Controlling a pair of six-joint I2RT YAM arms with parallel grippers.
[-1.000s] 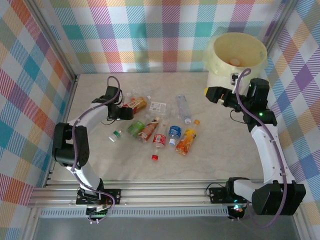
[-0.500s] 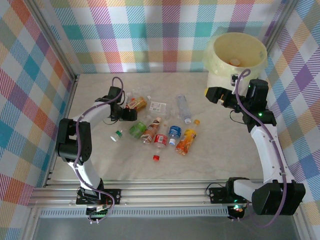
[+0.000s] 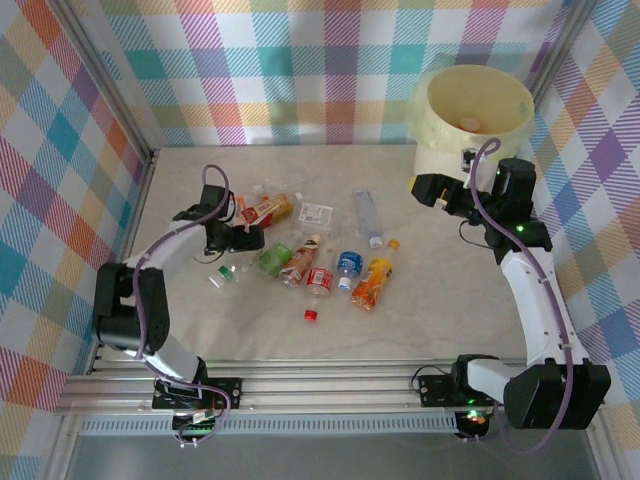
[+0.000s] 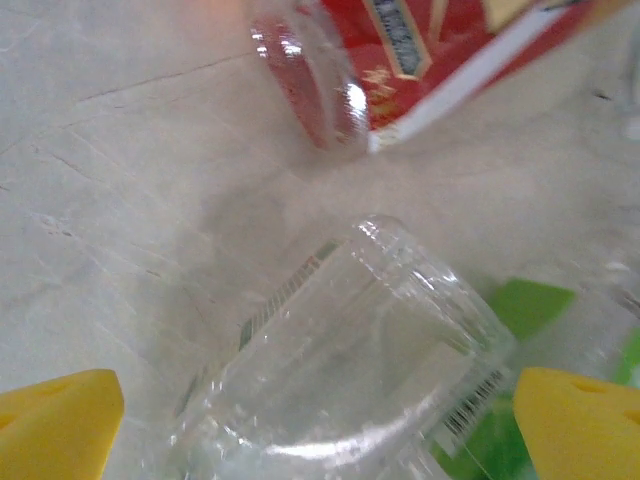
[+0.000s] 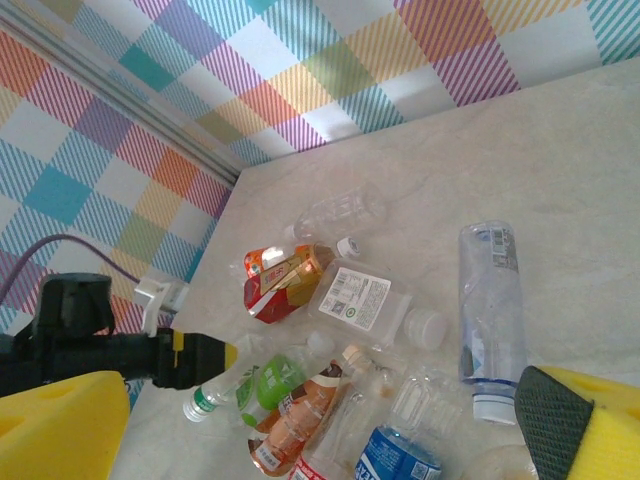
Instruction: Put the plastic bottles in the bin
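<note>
Several plastic bottles lie in a loose cluster mid-table: a crushed red-and-gold one (image 3: 272, 209), a green-labelled one (image 3: 272, 258), a blue-labelled one (image 3: 349, 264) and an orange one (image 3: 374, 282). My left gripper (image 3: 243, 243) sits low at the cluster's left edge. Its yellow fingers (image 4: 55, 425) stand wide apart around a clear bottle (image 4: 350, 350) with a gap on each side. The cream bin (image 3: 478, 140) stands at the back right. My right gripper (image 3: 418, 190) hovers open in front of the bin with nothing between its fingertips (image 5: 60, 425).
A red cap (image 3: 311, 314) and an orange cap (image 3: 394, 243) are on their bottles. Plaid walls close in the left, back and right sides. A flat clear bottle with a white label (image 5: 360, 295) and a long clear bottle (image 5: 490, 300) lie beyond the cluster.
My left gripper's jaws have opened wide and the arm's elbow has swung left. The green-capped clear bottle has shifted slightly left. The right arm has not moved.
</note>
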